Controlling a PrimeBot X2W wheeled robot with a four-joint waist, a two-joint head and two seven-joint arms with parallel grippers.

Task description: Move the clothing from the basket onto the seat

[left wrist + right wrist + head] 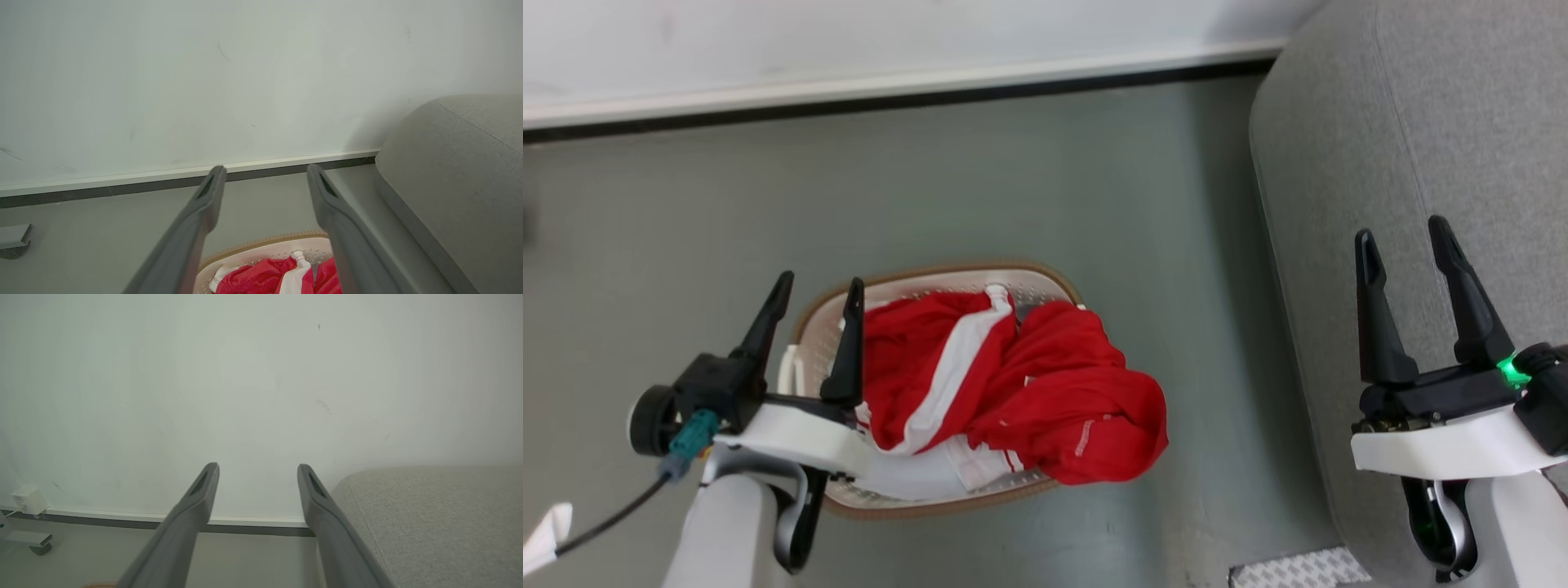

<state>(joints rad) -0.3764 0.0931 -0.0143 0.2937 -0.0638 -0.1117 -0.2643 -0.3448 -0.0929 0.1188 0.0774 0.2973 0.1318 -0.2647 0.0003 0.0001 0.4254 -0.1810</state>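
- The clothing (1013,384) lies heaped in the basket (947,271), red with a broad white band; one fold spills over the basket's right rim, on the side toward the seat (1388,163)
- The basket stands on the grey floor (1013,180), apart from the seat, which rises at the right of the head view
- A white sheet (915,480) shows under the clothing at the basket's near edge
- The left jaws stand wide open and hold nothing; their fingers (849,343) hang above the basket's left end, one over the clothing's edge, the other out past the rim
- In the left wrist view those open fingers frame the basket's far rim, with the clothing low between them
- The right jaws are also wide open and empty; their fingers (1374,318) are over the seat's near edge, well apart from the basket
- A green light (1512,371) glows at the right wrist
- A pale wall (849,41) with a white skirting (931,82) runs behind the floor
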